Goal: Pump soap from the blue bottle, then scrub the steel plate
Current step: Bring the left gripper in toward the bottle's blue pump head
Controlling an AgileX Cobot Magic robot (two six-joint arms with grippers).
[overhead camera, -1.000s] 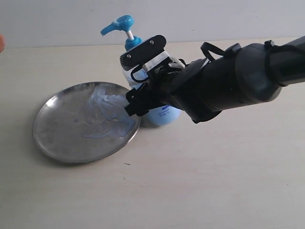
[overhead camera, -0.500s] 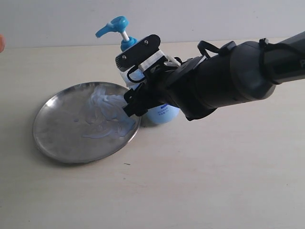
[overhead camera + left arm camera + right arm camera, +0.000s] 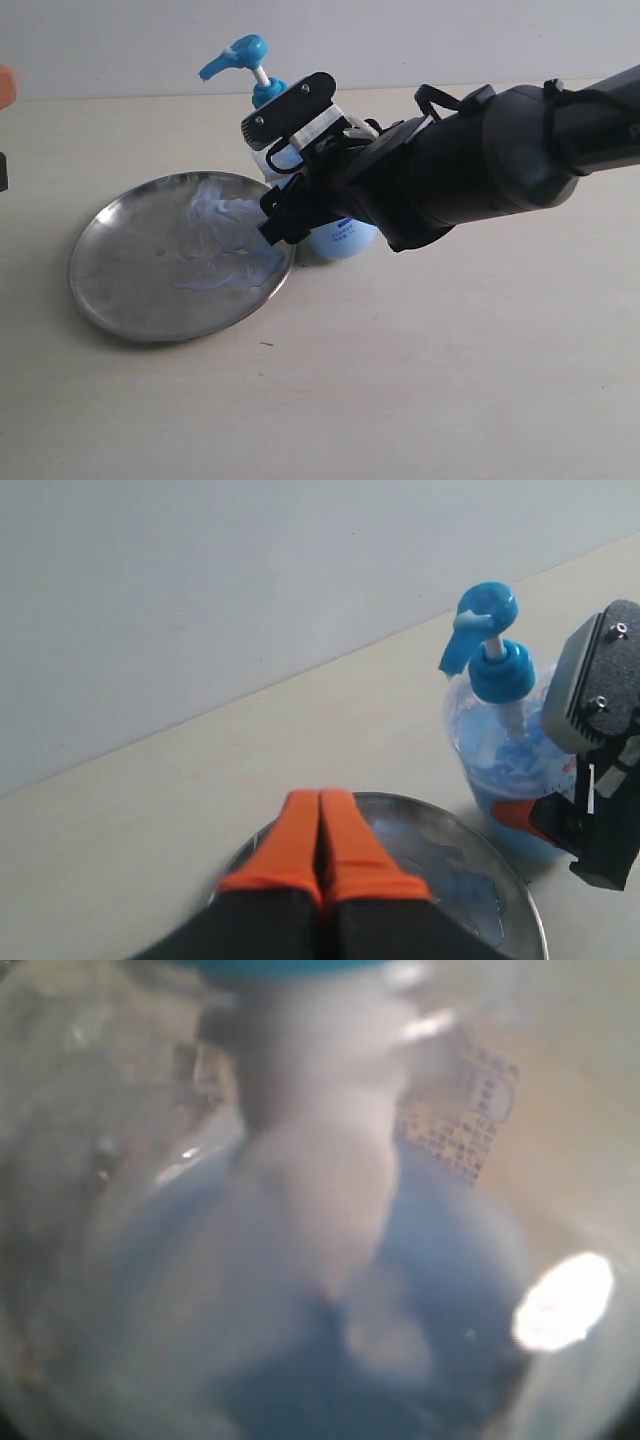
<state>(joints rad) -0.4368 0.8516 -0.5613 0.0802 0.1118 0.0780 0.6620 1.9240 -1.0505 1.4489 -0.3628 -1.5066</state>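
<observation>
Outside view, plate: the steel plate (image 3: 110, 270) lies flat on the pale table (image 3: 400, 380), left of the middle.
Outside view, in the plate: soap (image 3: 225, 235) is smeared in pale bluish streaks over the half nearest the bottle; the far half is bare metal.
Outside view, bottle: the bottle (image 3: 340, 240) stands just beside the plate's right rim, leaning a little. Its pump head (image 3: 240, 55) is up, with the spout towards the plate side.
Outside view, in the bottle: light-blue liquid shows in the lower body.
Outside view, right pincer: the right pincer (image 3: 275, 170) comes in from the right. One finger is above the bottle's body and one below, and they look clamped on it.

Left wrist view, left pincer: the left pincer (image 3: 320, 800) has its orange fingers pressed together, with nothing between them. It hangs high, off to the side of the plate (image 3: 420, 815).
Left wrist view, in the plate: soap (image 3: 465, 900) lies on the side near the bottle.
Left wrist view, bottle: the bottle (image 3: 490, 750) is past the plate's rim and partly filled with blue liquid. A grey finger (image 3: 600, 680) of the other arm lies against its side.
Left wrist view, behind: a plain wall (image 3: 200, 600).

Right wrist view, bottle: the bottle (image 3: 300, 1260) fills the whole picture, blurred and very close.
Right wrist view, in the bottle: blue liquid in the lower part, a pale tube running down the middle.
Right wrist view, label: small print (image 3: 460, 1110), too blurred to read.
Right wrist view, pincer: its fingers are not visible.
</observation>
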